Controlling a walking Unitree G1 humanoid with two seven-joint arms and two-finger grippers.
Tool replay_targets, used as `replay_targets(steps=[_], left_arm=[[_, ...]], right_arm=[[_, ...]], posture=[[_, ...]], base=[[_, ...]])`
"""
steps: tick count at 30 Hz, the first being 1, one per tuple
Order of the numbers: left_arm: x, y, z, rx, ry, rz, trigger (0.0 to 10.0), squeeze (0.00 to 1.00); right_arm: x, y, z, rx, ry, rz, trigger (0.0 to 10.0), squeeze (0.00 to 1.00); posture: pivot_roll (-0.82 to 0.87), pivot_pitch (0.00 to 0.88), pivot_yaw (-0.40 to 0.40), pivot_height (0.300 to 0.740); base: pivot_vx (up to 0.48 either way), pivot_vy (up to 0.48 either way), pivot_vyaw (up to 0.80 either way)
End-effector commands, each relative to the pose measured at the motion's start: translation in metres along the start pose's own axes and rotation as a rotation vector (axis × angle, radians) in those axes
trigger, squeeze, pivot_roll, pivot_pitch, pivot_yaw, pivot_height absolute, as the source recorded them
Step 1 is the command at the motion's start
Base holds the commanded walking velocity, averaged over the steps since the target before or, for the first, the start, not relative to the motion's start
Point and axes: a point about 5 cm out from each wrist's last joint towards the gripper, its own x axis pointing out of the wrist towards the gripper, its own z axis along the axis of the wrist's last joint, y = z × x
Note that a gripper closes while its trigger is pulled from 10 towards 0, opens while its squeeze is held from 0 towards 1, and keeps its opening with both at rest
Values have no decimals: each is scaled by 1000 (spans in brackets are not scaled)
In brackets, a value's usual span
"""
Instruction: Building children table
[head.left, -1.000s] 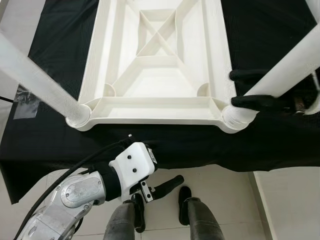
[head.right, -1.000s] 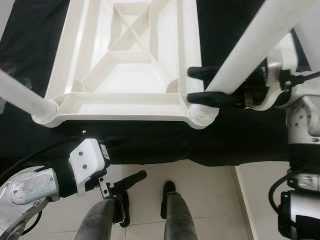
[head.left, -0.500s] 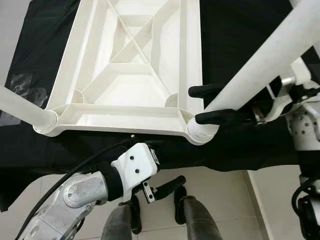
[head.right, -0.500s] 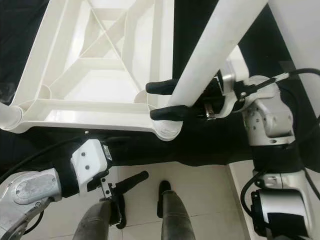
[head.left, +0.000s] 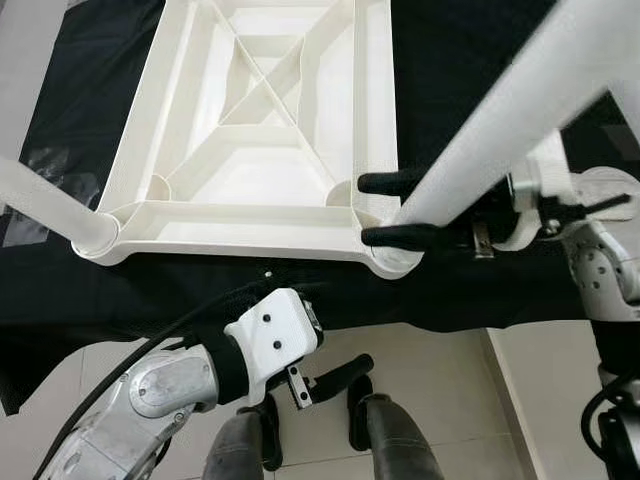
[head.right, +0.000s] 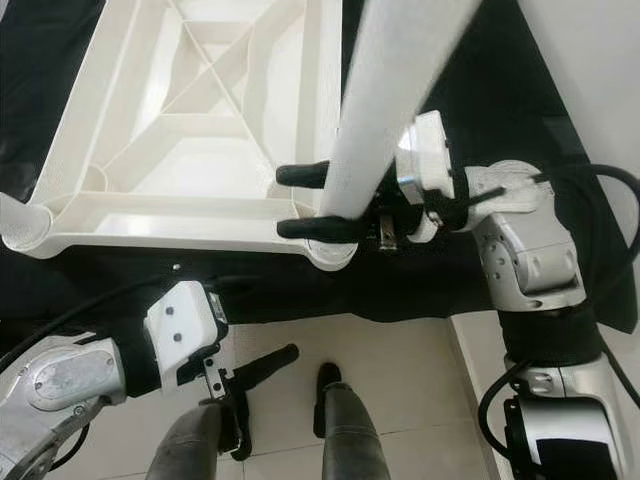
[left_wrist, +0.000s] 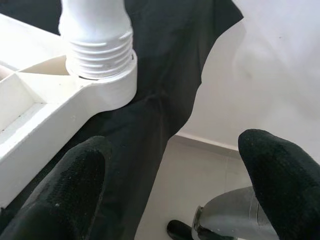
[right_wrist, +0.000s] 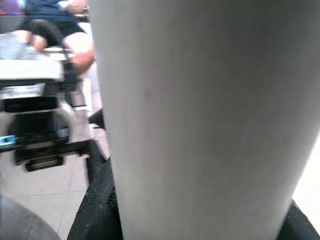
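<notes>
The white plastic children's table top lay upside down on a black cloth, its ribbed underside and crossed braces facing up. The right tool was clenched around a white table leg just above the near right corner socket, one black finger on each side of the leg, with the leg's lower end seated in that socket. In the right wrist view the leg stood close against the camera between the black pads. A second white leg stood in the near left corner socket; in the left wrist view the near right leg's threaded base sat in the round socket collar. The left tool hung below the counter's near edge, over the pale tiled floor, released, its fingers spread apart and grasping nothing. The robot's dark feet were visible on the floor beneath the cloth's hanging edge
</notes>
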Motion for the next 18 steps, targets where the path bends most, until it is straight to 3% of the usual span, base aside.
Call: replay_targets(steps=[1,7,18], left_arm=[[0,-6,-3,-10,9,-21,10000,0],[1,-6,-4,-8,9,-17,10000,0],[2,-7,-5,-3,11,-22,10000,0]], right_arm=[[-7,2,-43,203,155,-106,10000,0],[-9,-8,-44,207,177,-217,10000,0],[-18,-5,-55,240,251,-427,10000,0]], posture=[[50,449,8,740],[48,446,1,740],[38,437,-1,740]], base=[[0,0,0],[0,0,0],[0,0,0]])
